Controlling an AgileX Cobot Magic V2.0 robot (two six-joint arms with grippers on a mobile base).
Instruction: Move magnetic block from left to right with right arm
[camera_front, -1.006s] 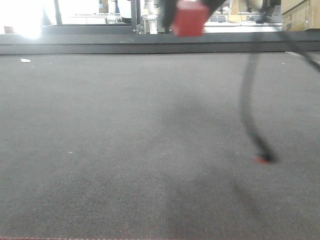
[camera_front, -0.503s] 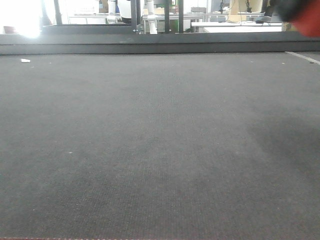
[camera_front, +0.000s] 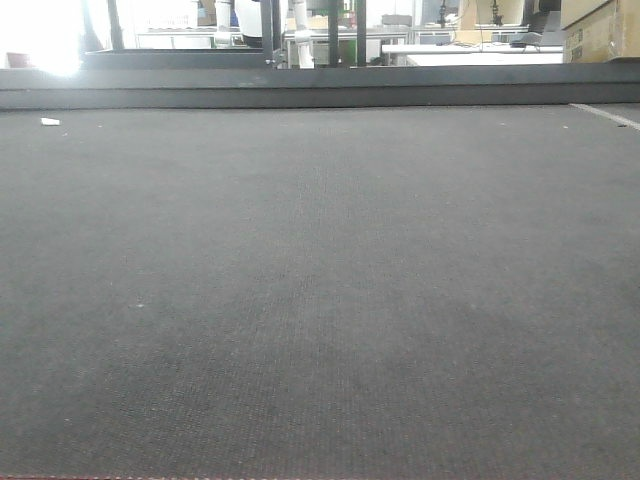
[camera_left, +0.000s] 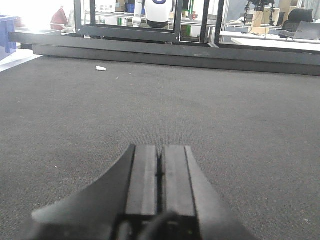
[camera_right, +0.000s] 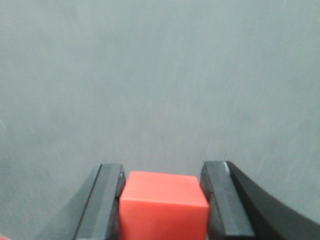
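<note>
The magnetic block (camera_right: 163, 205), a plain red-orange cube, shows only in the right wrist view, held between the two black fingers of my right gripper (camera_right: 164, 175), which is shut on it above the grey mat. In the left wrist view my left gripper (camera_left: 160, 152) is shut with its pads pressed together and nothing between them, well above the dark mat. The front view shows no gripper and no block.
A dark grey mat (camera_front: 320, 280) covers the table. A raised black rail (camera_front: 320, 90) runs along its far edge, with a metal frame and shelves behind. A small white scrap (camera_left: 101, 68) lies near the far left.
The right arm with the red block has swept from the top middle of the front view to the top right and then out of the frame. A dangling cable has also gone from view.
</note>
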